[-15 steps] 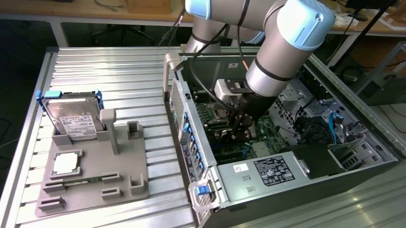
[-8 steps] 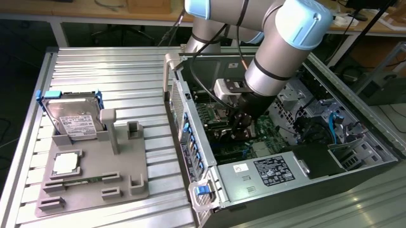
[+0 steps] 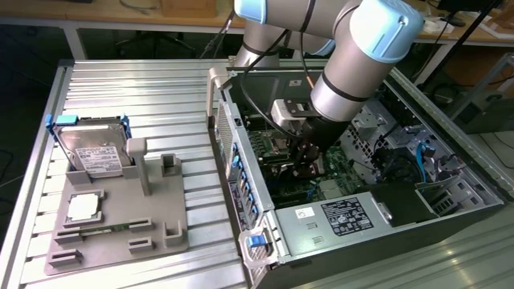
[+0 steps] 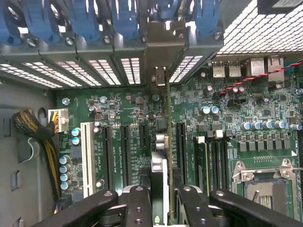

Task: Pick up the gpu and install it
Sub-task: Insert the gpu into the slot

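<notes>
Seen edge-on in the wrist view, the gpu [image 4: 164, 142] is a thin green card standing upright over the motherboard [image 4: 118, 109]. Its silver end bracket [image 4: 158, 52] sits against the case's rear slot openings. My gripper [image 4: 162, 196] is shut on the card's near end, with one black finger [image 4: 138, 201] on each side. The card runs along the expansion slots, between two long black ones; whether its edge sits in a slot I cannot tell. In the exterior view my gripper [image 3: 309, 158] reaches down inside the open computer case [image 3: 337, 220].
Blue slot clips [image 4: 123, 19] line the case's rear wall. A CPU socket [image 4: 265, 184] and a cable bundle [image 4: 35, 132] flank the slots. On the exterior view's left, a grey fixture [image 3: 153, 211] holds a hard drive [image 3: 92, 150], a chip [image 3: 83, 208] and a memory stick [image 3: 100, 230].
</notes>
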Controlling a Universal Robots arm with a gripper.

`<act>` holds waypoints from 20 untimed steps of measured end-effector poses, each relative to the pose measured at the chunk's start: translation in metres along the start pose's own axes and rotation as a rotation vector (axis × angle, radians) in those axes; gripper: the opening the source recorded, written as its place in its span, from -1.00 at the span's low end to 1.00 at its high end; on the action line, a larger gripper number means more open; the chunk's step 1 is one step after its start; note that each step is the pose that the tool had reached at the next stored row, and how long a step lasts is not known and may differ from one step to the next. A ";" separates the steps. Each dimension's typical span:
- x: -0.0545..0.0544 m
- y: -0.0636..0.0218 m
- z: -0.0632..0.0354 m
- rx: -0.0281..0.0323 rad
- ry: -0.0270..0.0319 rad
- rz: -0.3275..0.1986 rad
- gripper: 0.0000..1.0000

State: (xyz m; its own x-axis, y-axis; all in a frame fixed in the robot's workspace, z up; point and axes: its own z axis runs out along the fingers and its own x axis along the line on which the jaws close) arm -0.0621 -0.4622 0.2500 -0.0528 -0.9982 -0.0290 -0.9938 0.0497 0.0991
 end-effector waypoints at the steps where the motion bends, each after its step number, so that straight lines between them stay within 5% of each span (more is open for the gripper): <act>1: 0.000 0.0000 0.0000 0.0000 0.0000 0.000 -0.47; 5: 0.000 0.0002 -0.0001 -0.0010 0.0003 0.000 -0.47; 10: 0.000 0.0013 0.0002 -0.0094 0.0006 0.000 -0.47; 20: 0.003 0.0012 0.0001 -0.0097 0.0006 0.000 -0.47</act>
State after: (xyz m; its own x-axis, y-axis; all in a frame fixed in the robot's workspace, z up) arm -0.0634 -0.4649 0.2499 -0.0532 -0.9982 -0.0284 -0.9928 0.0498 0.1087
